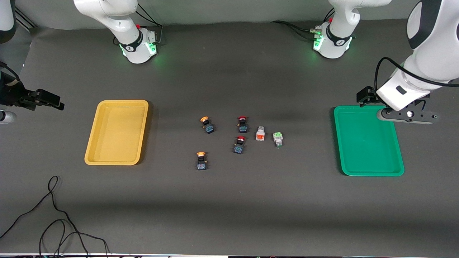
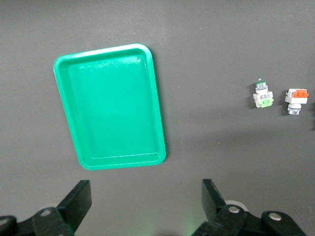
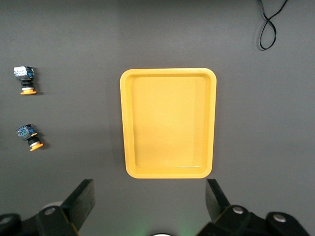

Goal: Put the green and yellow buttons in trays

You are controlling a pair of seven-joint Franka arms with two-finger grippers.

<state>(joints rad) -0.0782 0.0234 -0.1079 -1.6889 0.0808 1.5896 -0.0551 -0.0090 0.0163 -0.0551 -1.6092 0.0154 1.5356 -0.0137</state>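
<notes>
Two yellow-capped buttons [image 1: 207,124] [image 1: 201,160] lie mid-table; they also show in the right wrist view [image 3: 24,78] [image 3: 29,137]. A whitish button with an orange face [image 1: 260,133] [image 2: 297,100] and one with a green face [image 1: 278,138] [image 2: 263,96] lie toward the green tray [image 1: 367,143] [image 2: 108,105]. The yellow tray [image 1: 116,132] [image 3: 167,123] is empty, and so is the green one. My left gripper [image 1: 408,115] [image 2: 145,201] is open and empty, in the air over the green tray's edge toward the left arm's base. My right gripper [image 1: 45,99] [image 3: 150,201] is open and empty, up beside the yellow tray at the right arm's end.
Two red-capped black-blue switches [image 1: 242,123] [image 1: 239,144] lie among the buttons. Black cables [image 1: 53,215] trail across the table's near corner at the right arm's end; a loop of them shows in the right wrist view [image 3: 268,24].
</notes>
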